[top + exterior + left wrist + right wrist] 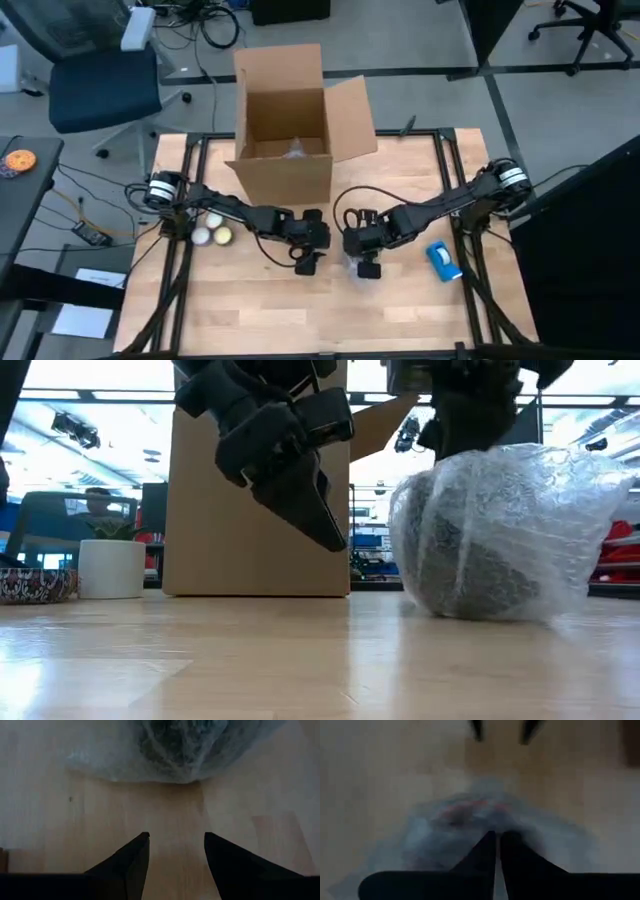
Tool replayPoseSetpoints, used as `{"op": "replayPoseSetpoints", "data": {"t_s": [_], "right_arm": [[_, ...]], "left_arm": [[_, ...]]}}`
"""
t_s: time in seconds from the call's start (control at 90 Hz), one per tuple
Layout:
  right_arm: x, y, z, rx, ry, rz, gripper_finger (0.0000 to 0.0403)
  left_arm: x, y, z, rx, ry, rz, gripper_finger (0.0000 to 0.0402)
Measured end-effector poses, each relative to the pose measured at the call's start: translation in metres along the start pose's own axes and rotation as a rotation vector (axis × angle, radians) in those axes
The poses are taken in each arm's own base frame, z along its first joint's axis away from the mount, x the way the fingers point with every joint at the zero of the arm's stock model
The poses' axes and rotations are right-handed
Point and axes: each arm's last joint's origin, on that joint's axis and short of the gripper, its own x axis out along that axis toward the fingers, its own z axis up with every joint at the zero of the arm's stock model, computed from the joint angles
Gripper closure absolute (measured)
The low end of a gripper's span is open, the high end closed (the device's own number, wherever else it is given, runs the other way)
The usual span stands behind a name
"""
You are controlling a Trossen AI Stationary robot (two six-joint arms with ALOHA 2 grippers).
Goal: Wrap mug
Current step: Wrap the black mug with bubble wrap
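The mug shows only as a dark round shape (pixel 470 550) inside a clear bubble-wrap bundle (pixel 505 530) that rests by its bottom on the wooden table (pixel 260 310). My right gripper (pixel 496 837) stands over the bundle's top, shut on the wrap. My left gripper (pixel 175 840) hangs open a short way to the bundle's left, above the table and touching nothing. The bundle (pixel 185 745) lies just ahead of its fingertips. In the high view both grippers meet near the table's middle, the left gripper (pixel 310 255) beside the right gripper (pixel 366 262). My right gripper pinches the gathered bubble wrap at the bundle's top (pixel 490 822) between its two fingers, coming from above and pointing down. How many layers it holds cannot be told. The bundle stands with its bottom (pixel 480 610) on the table.
An open cardboard box (pixel 288 130) stands at the far side behind the grippers. A blue tape dispenser (pixel 443 260) lies to the right. A white pot (pixel 111 568) and a patterned bowl (pixel 30 585) show at the left.
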Motion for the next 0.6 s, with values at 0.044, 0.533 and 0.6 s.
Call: {"op": "replayPoseSetpoints", "data": {"t_s": [0.044,0.533,0.6], "right_arm": [[0.006,0.001,-0.004,0.001,-0.006,0.035,0.0403],[0.018,0.006,-0.022,-0.1,0.089,0.166,0.0403],[0.007,0.011,-0.009,-0.128,0.042,0.185,0.0403]], "left_arm": [[0.0,0.0,0.0,0.0,0.0,0.0,0.0229],[0.0,0.0,0.001,0.001,-0.007,0.001,0.0229],[0.0,0.0,0.001,0.001,-0.009,0.007,0.0229]]}}
